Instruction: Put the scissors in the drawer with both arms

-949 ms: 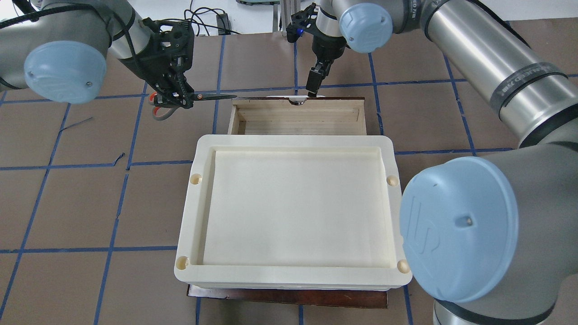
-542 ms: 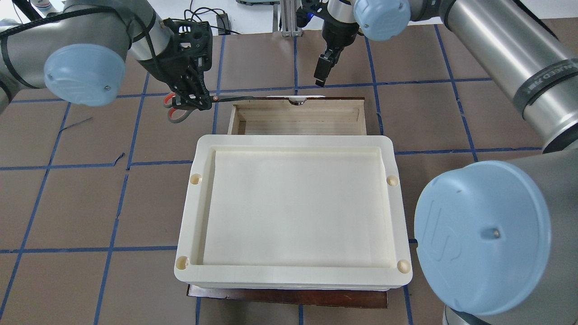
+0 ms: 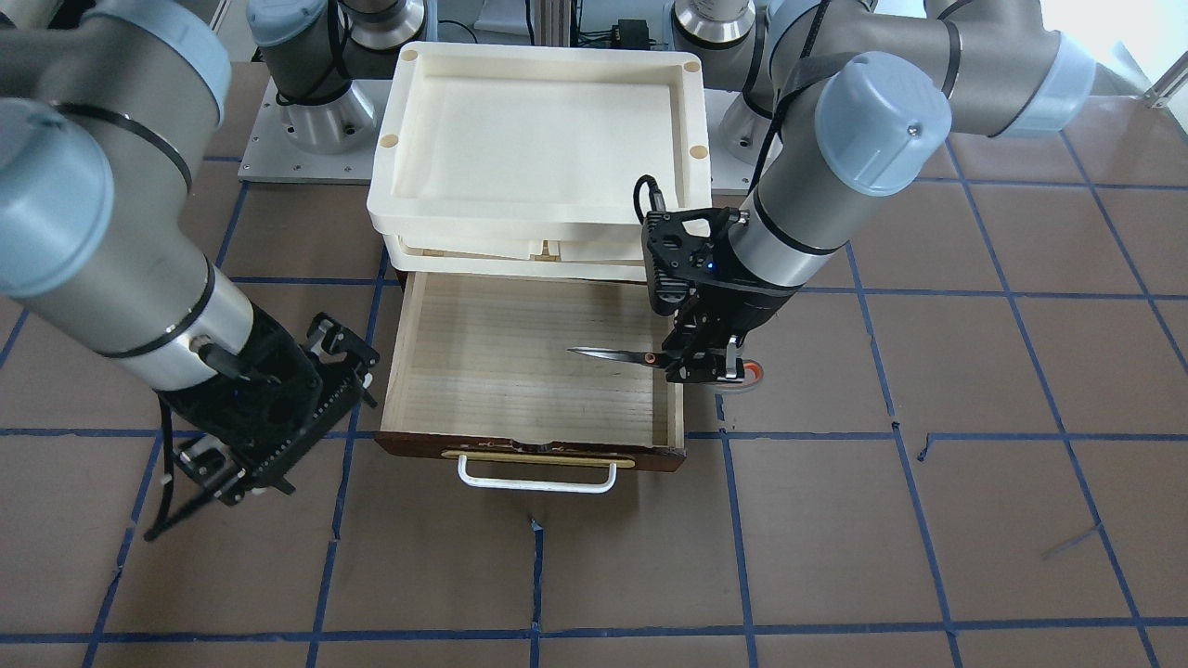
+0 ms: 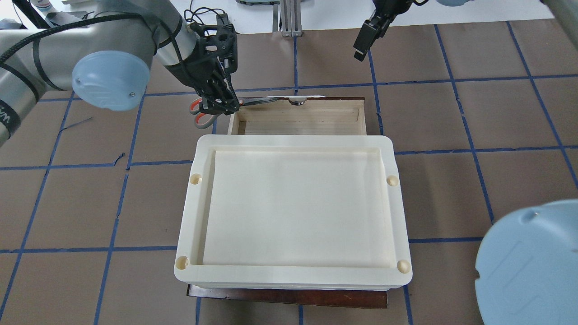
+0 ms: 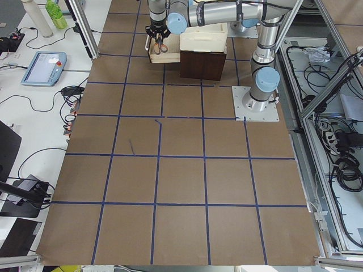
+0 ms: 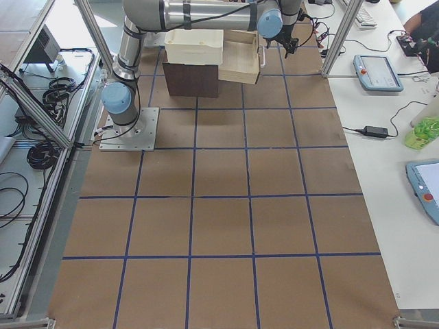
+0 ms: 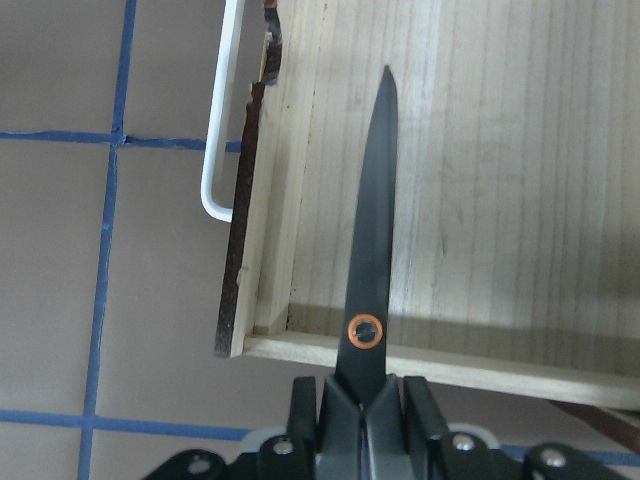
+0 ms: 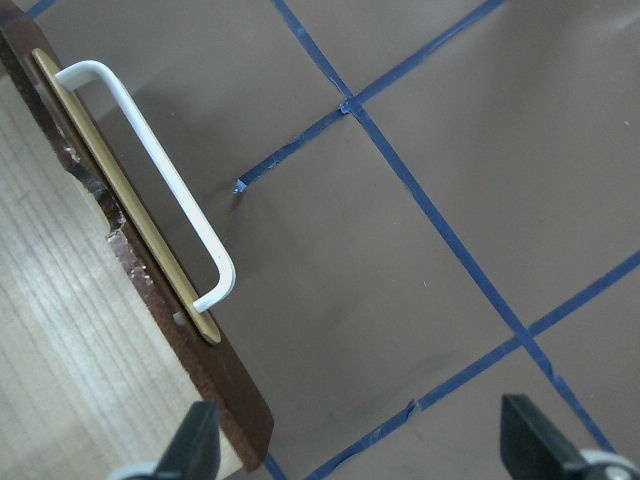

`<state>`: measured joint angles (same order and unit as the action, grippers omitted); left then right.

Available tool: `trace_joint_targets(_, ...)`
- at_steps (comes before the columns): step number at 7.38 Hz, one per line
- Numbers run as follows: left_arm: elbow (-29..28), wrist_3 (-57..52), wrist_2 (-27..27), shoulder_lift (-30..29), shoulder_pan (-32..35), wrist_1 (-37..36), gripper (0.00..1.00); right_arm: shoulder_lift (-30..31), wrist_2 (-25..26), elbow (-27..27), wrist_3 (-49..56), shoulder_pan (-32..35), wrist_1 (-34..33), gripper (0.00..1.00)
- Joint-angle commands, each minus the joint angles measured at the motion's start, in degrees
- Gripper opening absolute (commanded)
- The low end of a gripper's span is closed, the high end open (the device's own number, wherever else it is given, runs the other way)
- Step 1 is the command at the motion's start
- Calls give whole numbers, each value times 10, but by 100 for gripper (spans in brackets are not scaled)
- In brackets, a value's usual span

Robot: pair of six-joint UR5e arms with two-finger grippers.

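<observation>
Grey scissors (image 3: 614, 354) now farther over drawer (image 3: 395, 369)

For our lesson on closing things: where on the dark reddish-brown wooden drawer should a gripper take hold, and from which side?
The white bar handle at its middle, approached from above on the front of the drawer. The bar stands off the brass-coloured plate, leaving a gap for one finger behind it; a centred grip should push evenly.

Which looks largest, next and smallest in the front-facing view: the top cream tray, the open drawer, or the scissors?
1-2. Unranked: the top cream tray and the drawer look about alike; the tray sits higher, farther back.
3. The scissors: clearly smallest, handles partly hidden by the left gripper.
</observation>
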<state>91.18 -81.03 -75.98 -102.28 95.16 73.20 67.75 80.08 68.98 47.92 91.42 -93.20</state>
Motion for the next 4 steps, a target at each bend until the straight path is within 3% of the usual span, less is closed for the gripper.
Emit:
trace_joint_targets(1, -8, 51, -2, -28, 45, -27, 19, 109, 4, 101, -98, -28, 19, 100)
trace_joint_targets(2, -16, 73, -4, -40, 61, -27, 20, 147, 19, 129, -134, -36, 19, 100)
trace_joint_targets(4, -17, 74, -3, -56, 74, -28, 20, 163, 52, 128, -253, -39, 40, 100)
